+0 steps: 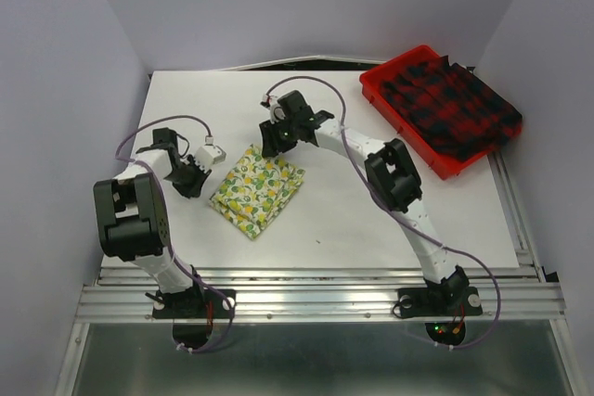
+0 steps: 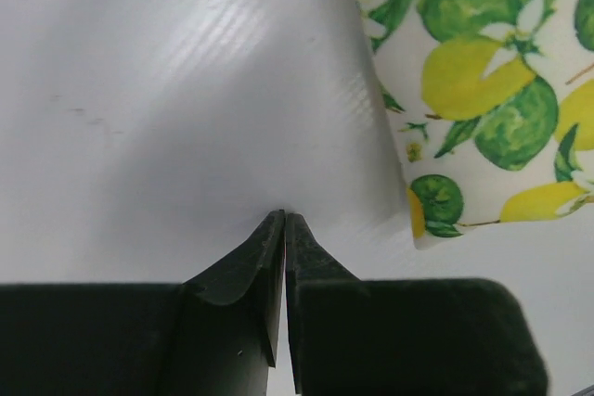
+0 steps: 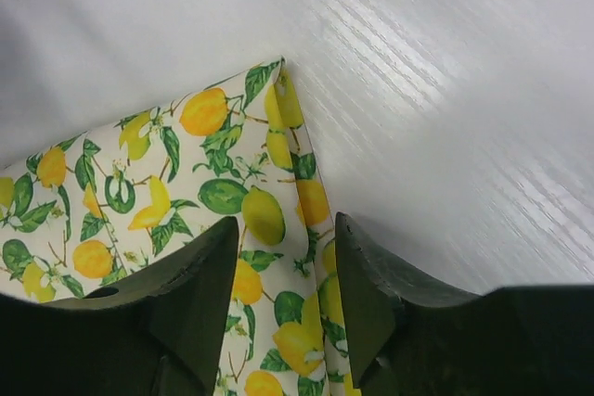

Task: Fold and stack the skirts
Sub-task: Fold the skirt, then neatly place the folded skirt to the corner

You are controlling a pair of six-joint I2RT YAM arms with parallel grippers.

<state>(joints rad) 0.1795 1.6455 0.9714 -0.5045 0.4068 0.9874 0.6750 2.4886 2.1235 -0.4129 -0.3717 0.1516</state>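
The cream-yellow lemon-print skirt point(image 1: 256, 188) lies folded into a small rectangle at the table's middle left. My right gripper point(image 1: 272, 143) hovers at the skirt's far corner, open. In the right wrist view its jaws point(image 3: 288, 229) straddle the folded edge of the skirt point(image 3: 167, 164), and nothing is pinched. My left gripper point(image 1: 192, 179) sits just left of the skirt over bare table. Its jaws point(image 2: 284, 217) are shut with only a thin slit and nothing between them, and the skirt's corner point(image 2: 483, 90) lies to their right. The red-and-black plaid skirt point(image 1: 452, 104) is bunched in the tray.
A red plastic tray point(image 1: 373, 82) stands at the back right corner, and the plaid cloth hangs over its far rim. White table point(image 1: 371, 220) runs to a metal rail at the near edge. Grey walls close in on the left, back and right.
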